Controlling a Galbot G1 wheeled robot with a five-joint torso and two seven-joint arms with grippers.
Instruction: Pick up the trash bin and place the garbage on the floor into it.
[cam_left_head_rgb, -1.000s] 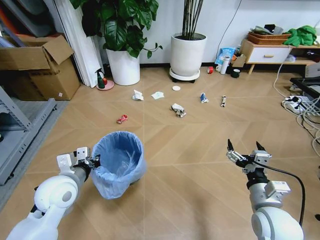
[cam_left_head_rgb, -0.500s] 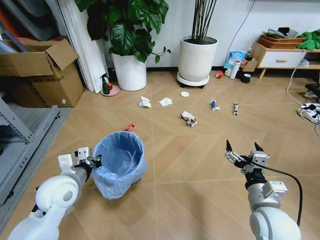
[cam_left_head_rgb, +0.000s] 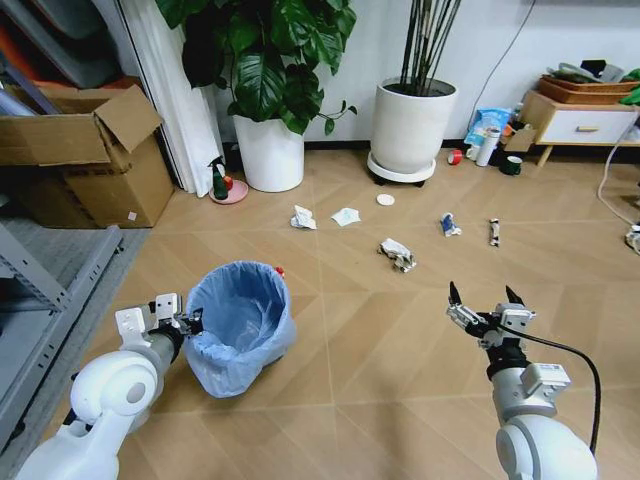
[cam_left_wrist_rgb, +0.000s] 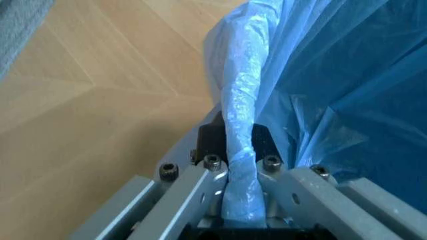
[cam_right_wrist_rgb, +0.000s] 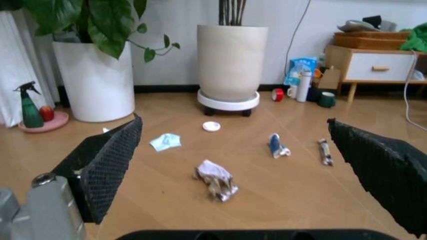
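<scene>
While L gripper (cam_left_head_rgb: 186, 322) clamps the bag-covered rim of the trash bin (cam_left_head_rgb: 238, 325), pinching blue liner between its fingers (cam_left_wrist_rgb: 200, 187), bin sits low at robot's left over the floor (cam_left_head_rgb: 380, 330). R gripper (cam_left_head_rgb: 478, 305) hovers above bare planks at right, jaws wide apart, nothing held. Garbage ahead near plant pots: paper wad (cam_left_head_rgb: 398, 254), wad (cam_left_head_rgb: 302, 218), blue-white wrapper (cam_left_head_rgb: 449, 224), thin tube (cam_left_head_rgb: 493, 232), white lid (cam_left_head_rgb: 385, 199).

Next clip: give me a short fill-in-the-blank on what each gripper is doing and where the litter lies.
1. The left gripper is shut on the rim of the ____.
2. The right gripper is open and holds ____.
3. The crumpled paper wad lies on the ____.
4. The trash bin is lined with a light-____ bag.

Missing words: trash bin; nothing; floor; blue
</scene>
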